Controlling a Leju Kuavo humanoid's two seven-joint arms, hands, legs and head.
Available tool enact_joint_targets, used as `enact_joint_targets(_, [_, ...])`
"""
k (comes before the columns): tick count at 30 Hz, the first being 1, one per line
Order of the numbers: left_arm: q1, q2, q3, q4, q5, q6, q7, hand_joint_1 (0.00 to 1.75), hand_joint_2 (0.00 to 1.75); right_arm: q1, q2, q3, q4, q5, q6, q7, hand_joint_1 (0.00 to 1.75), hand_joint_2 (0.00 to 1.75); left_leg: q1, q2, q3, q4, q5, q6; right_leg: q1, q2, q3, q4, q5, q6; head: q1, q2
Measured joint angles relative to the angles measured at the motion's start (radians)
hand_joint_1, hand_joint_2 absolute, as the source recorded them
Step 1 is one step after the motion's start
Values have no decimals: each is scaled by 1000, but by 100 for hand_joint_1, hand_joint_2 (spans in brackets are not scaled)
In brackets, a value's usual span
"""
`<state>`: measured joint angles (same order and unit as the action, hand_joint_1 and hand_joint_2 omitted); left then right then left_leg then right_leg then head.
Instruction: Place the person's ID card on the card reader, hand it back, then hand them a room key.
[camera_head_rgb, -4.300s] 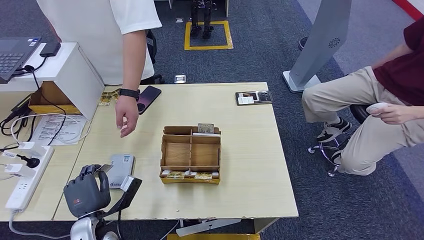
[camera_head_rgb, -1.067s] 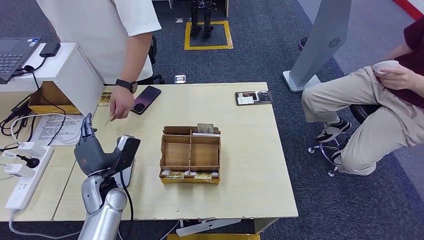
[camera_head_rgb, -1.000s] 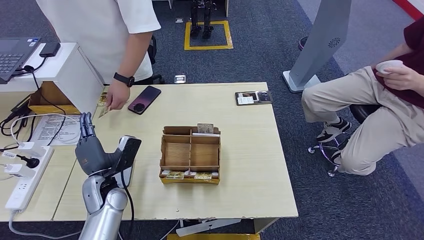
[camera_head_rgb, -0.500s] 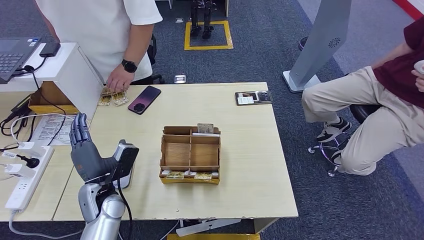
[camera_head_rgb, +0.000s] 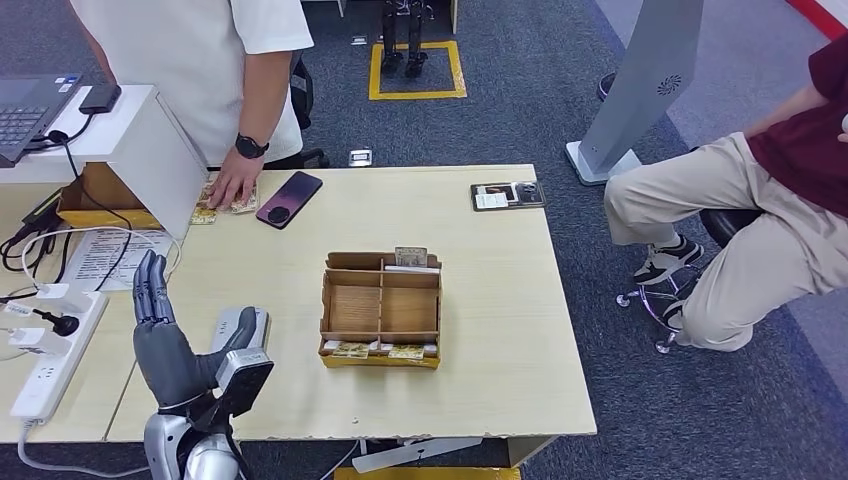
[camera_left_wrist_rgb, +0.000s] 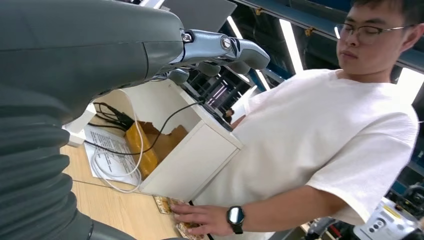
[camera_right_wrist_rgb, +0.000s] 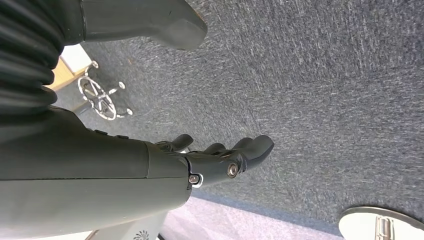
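Over the near left part of the table (camera_head_rgb: 480, 260), the left hand (camera_head_rgb: 165, 340) is standing upright with its fingers (camera_head_rgb: 150, 285) stretched out and apart, thumb pointing toward the card reader (camera_head_rgb: 240, 335); it is holding nothing and touching nothing. Just beside the thumb, the grey card reader is lying flat on the tabletop, and whether a card is sitting on it cannot be told. Beyond the fingertips, well apart from the hand, a person's hand (camera_head_rgb: 232, 183) wearing a black watch is pressing on some cards (camera_head_rgb: 205, 212) at the far edge of the table, next to a dark phone (camera_head_rgb: 288, 199). To the thumb's side, past the reader, a cardboard organizer (camera_head_rgb: 381, 309) is sitting with small cards along its near edge. Down by the carpet, the right hand (camera_right_wrist_rgb: 220, 155) is hanging with fingers slightly curled and loose, gripping nothing.
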<state>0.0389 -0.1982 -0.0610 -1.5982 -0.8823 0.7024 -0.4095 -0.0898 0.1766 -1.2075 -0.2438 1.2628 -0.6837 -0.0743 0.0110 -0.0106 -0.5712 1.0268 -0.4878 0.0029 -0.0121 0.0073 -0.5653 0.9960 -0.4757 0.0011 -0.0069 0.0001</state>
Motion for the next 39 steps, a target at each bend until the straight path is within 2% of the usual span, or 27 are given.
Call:
enact_joint_targets(4, [26,6,-17,-32,-34,0,-15,0,175,1,0,-3,0,0,0,-1,0,175,0,0,0,0,0,0,0,0,0,0,0,0,0,0])
enact_joint_targets(12, [90,-3,-41,-76,-169,0,-150,0,175,3,0,-3,0,0,1,-10,0,175,0,0,0,0,0,0,0,0,0,0,0,0,0,0])
enact_joint_targets(16, [120,0,-66,-86,-206,0,-187,0,175,3,0,-3,0,-4,2,-10,0,175,0,0,0,0,0,0,0,0,0,0,0,0,0,0])
enact_joint_targets(25, [150,47,-135,-87,-262,0,-154,0,175,5,-4,-3,0,-17,4,-10,0,175,0,0,0,0,0,0,0,0,0,0,0,0,0,0])
enact_joint_targets(29, [151,83,-179,-80,-264,0,-99,0,175,5,-7,-3,0,-17,3,-12,0,175,0,0,0,0,0,0,0,0,0,0,0,0,0,0])
enact_joint_targets(39, [134,132,-294,7,-235,0,-53,0,175,4,-8,-7,0,-16,4,-13,0,175,0,0,0,0,0,0,0,0,-1,0,0,0,0,0])
